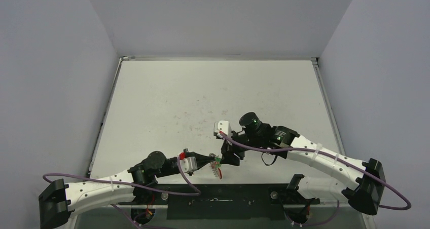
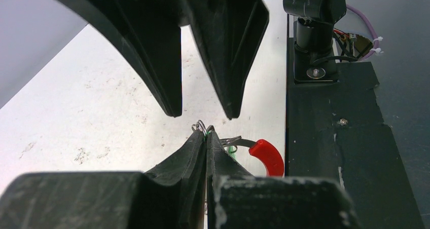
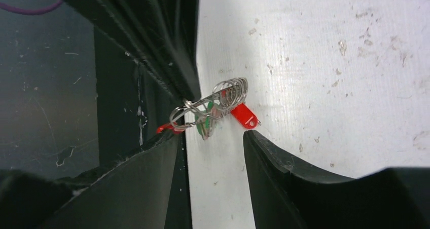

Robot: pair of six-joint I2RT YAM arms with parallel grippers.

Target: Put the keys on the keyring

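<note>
My left gripper (image 2: 207, 136) is shut on the silvery wire of the keyring (image 2: 201, 126), held well above the table near its front edge. The ring's red sleeve (image 2: 267, 156) curves out to the right of the fingers. In the right wrist view the keyring (image 3: 225, 98) shows as silvery coils with a red tab (image 3: 246, 116), and the green-headed keys (image 3: 205, 122) hang in the bundle. My right gripper (image 3: 210, 138) is open, its fingertips just short of the bundle and holding nothing. From above, the keys (image 1: 217, 164) hang between the left gripper (image 1: 210, 160) and the right gripper (image 1: 229, 157).
A black base plate (image 2: 334, 153) runs along the table's near edge, directly beside the bundle, with the right arm's mount (image 2: 314, 41) bolted on it. The white, scuffed table (image 1: 213, 97) stretches back to grey walls on three sides.
</note>
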